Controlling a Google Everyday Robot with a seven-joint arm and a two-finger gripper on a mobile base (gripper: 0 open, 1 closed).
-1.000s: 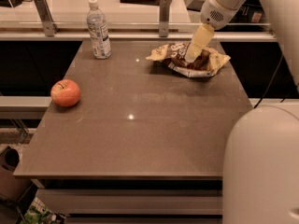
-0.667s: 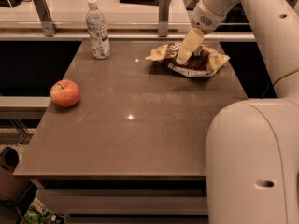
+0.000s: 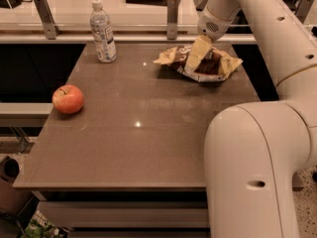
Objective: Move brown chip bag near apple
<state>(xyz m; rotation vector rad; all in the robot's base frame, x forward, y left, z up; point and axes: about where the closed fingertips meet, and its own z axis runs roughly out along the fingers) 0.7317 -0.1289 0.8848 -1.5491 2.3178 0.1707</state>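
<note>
Red-orange apple [image 3: 68, 98] sits by the table's [image 3: 138, 148] left edge, same spot. Far back right, the brown chip bag [image 3: 214, 66] hasn't budged either, well apart from it. Gripper [image 3: 197, 53] has sunk onto the bag; can't tell if it's clamped yet. Carry not started, I'd say.

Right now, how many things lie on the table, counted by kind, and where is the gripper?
apple: 1
water bottle: 1
brown chip bag: 1
Total: 3
The gripper is at the brown chip bag, at the far right of the table.
</note>
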